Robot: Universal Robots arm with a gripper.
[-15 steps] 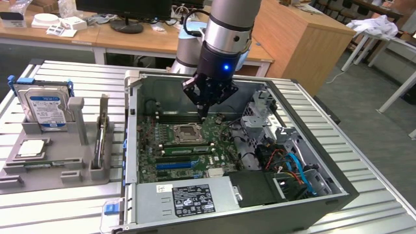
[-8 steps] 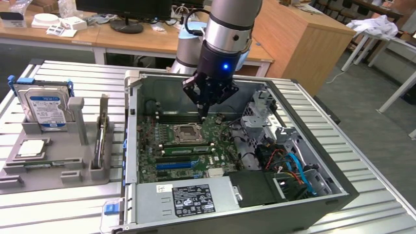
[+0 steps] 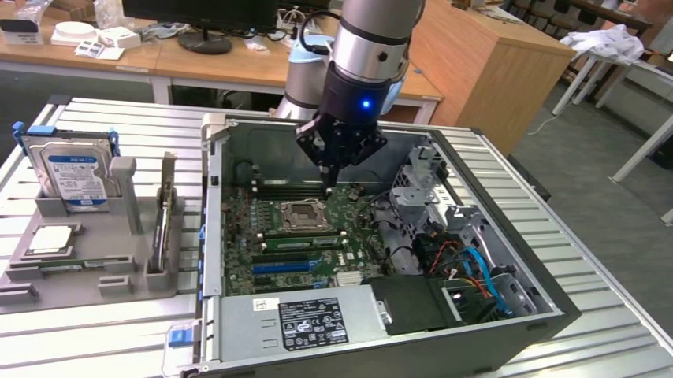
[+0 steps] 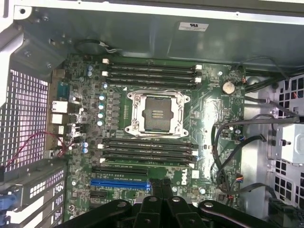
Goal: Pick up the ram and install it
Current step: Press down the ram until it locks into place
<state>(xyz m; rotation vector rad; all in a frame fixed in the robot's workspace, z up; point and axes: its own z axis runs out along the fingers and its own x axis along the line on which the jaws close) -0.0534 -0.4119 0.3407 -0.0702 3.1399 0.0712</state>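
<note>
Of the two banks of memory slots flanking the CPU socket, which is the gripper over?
The near bank, on the CPU socket's side toward the blue slot. The gripper hangs just beside it; the far bank lies on the socket's other side.

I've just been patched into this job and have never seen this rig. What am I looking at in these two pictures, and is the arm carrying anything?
The silver and black column is a robot arm; the black claw at its end is its hand. The exterior view is taken by a camera standing off the arm. The wrist view is taken from the arm itself, looking down past the hand into an open computer case.

Inside the case lies the green motherboard, with an empty processor socket and rows of long black memory slots on either side of it.

At the exterior view's left a grey holder carries a hard drive and other parts.

The hand is shut, hanging above the motherboard, and I see nothing gripped in it.
</note>
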